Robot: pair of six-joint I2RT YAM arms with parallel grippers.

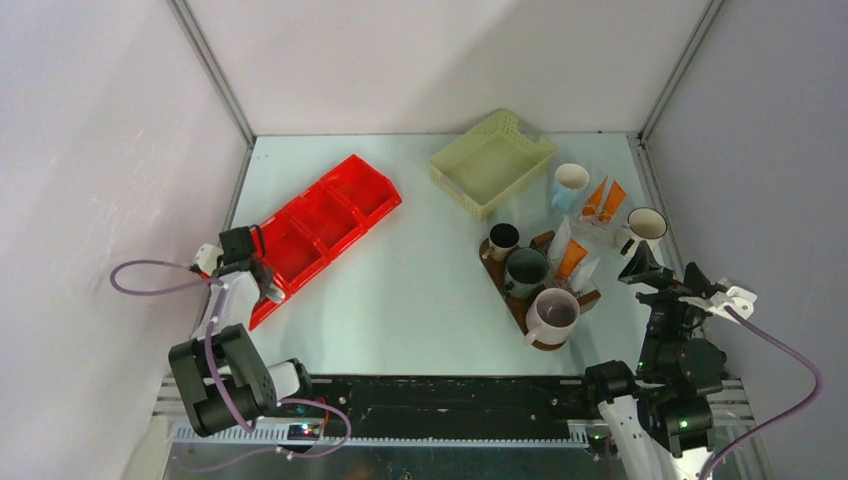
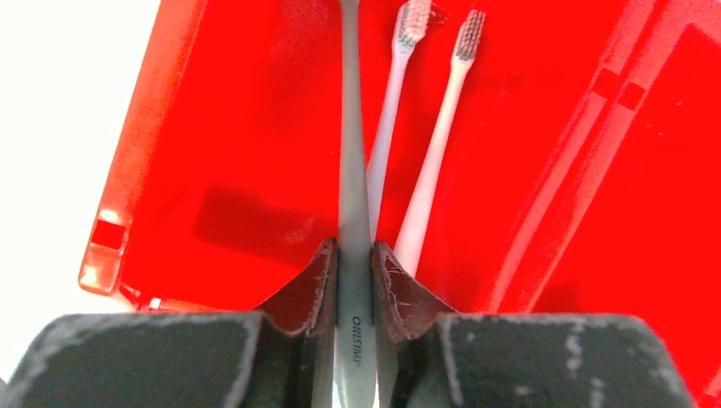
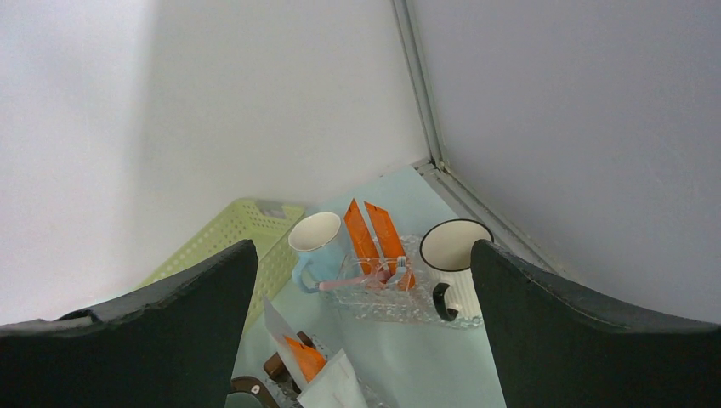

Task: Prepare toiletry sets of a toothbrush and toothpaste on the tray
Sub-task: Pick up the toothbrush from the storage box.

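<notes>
Left gripper (image 2: 355,280) is clamping the toothbrush (image 2: 350,170) low on its handle in the red bin (image 2: 212,127). Lifting is risking it pivoting and snagging the neighbouring white toothbrushes (image 2: 422,183). Right gripper (image 3: 361,255) is hanging wide apart.

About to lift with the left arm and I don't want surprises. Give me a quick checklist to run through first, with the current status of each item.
1. Left end effector closed on the toothbrush handle: ok.
2. Held toothbrush clear of the neighbouring toothbrush in the red bin: cannot tell; they run side by side.
3. Right end effector open, empty, right of the tray: ok.
4. Dark green mug, mauve-grey mug and small dark brown mug upright on the tray: ok.
5. Toothpaste tubes by the mugs: ok.
</notes>
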